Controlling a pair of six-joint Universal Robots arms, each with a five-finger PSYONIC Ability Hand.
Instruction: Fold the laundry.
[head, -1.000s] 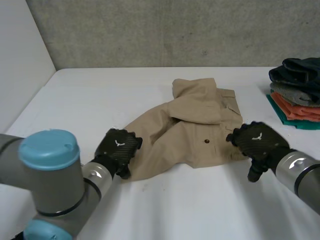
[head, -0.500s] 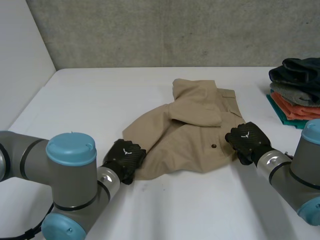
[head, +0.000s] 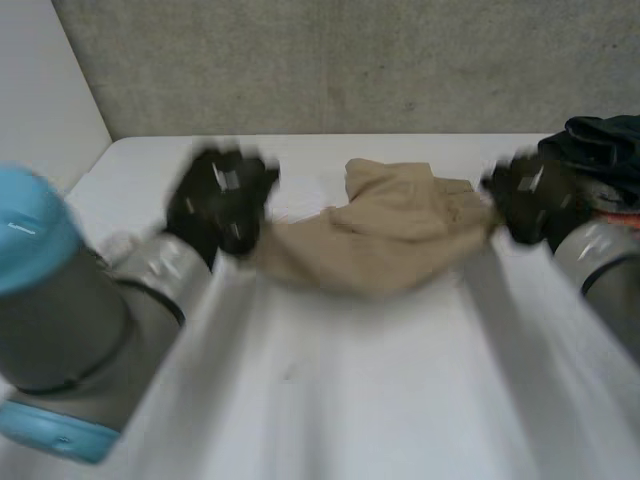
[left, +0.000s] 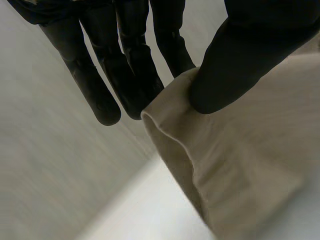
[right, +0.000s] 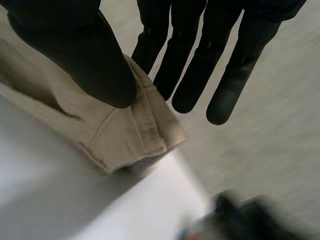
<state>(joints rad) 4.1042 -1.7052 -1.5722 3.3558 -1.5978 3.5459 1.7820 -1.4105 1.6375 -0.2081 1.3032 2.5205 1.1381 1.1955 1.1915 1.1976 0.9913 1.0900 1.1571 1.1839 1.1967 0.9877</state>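
The near half of the tabletop (head: 340, 400) lies bare. Past it, the tan garment (head: 390, 240) hangs slung between the two arms, sagging over the tabletop's middle. The left robot hand (head: 218, 200) pinches a hemmed corner between thumb and straight fingers, and the right robot hand (head: 530, 195) pinches a waistband corner the same way. At the far right corner sits a pile of folded clothes (head: 600, 150). This looks like the spreading step. Next, the cloth wants laying flat and taut before any fold.

lab-like test cell: bare white table (head: 350, 400), concrete wall (head: 350, 60)
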